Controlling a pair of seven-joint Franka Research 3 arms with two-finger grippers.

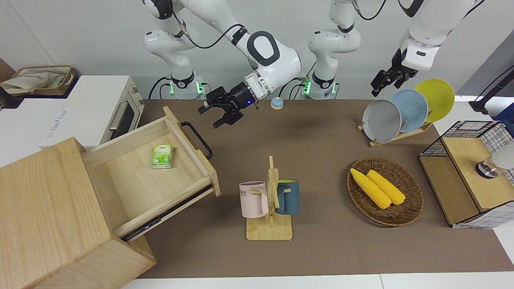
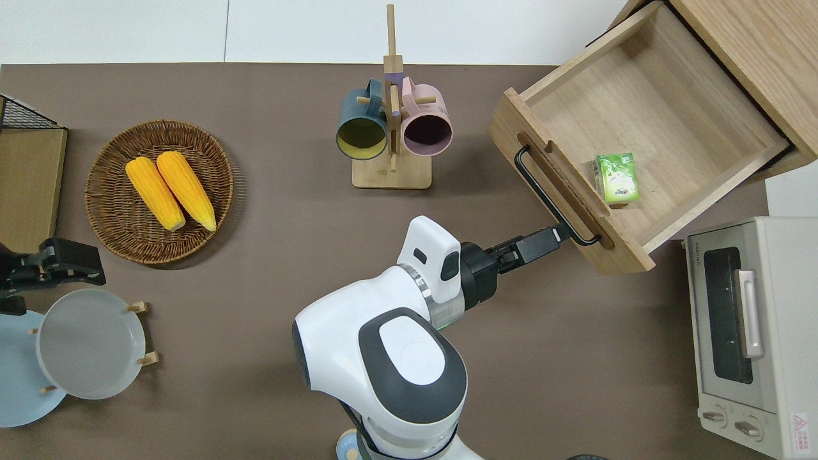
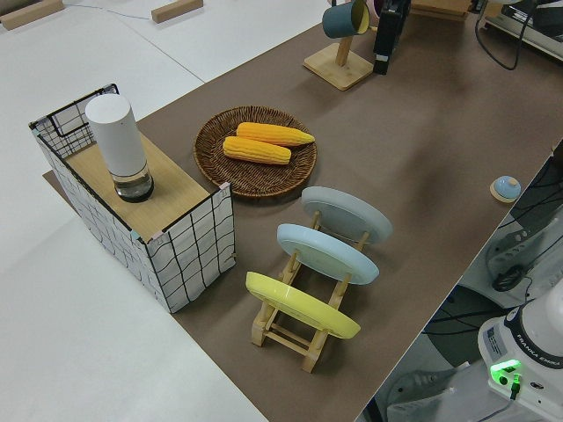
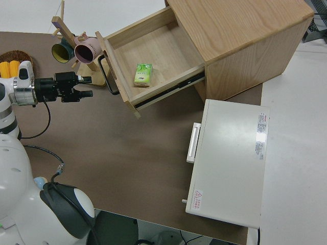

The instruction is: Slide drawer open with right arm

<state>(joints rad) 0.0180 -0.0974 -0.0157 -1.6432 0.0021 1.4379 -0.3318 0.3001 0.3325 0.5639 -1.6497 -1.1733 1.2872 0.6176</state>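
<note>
The pale-wood drawer (image 1: 140,176) (image 2: 658,108) (image 4: 153,56) stands pulled far out of its wooden cabinet (image 1: 48,216) (image 4: 240,35). Its black bar handle (image 1: 196,138) (image 2: 543,191) (image 4: 109,76) faces the middle of the table. A small green box (image 1: 162,156) (image 2: 617,178) (image 4: 143,74) lies inside. My right gripper (image 1: 211,116) (image 2: 555,235) (image 4: 87,87) hangs open just off the end of the handle nearer to the robots, a small gap apart from it, holding nothing. The left arm (image 1: 417,44) is parked.
A white toaster oven (image 1: 100,112) (image 2: 748,332) sits beside the cabinet, nearer to the robots. A mug rack (image 1: 270,200) (image 2: 391,128) stands mid-table. A wicker basket (image 1: 401,218) holds corn, and a plate rack (image 1: 395,134) and wire-grid box (image 1: 466,176) sit at the left arm's end.
</note>
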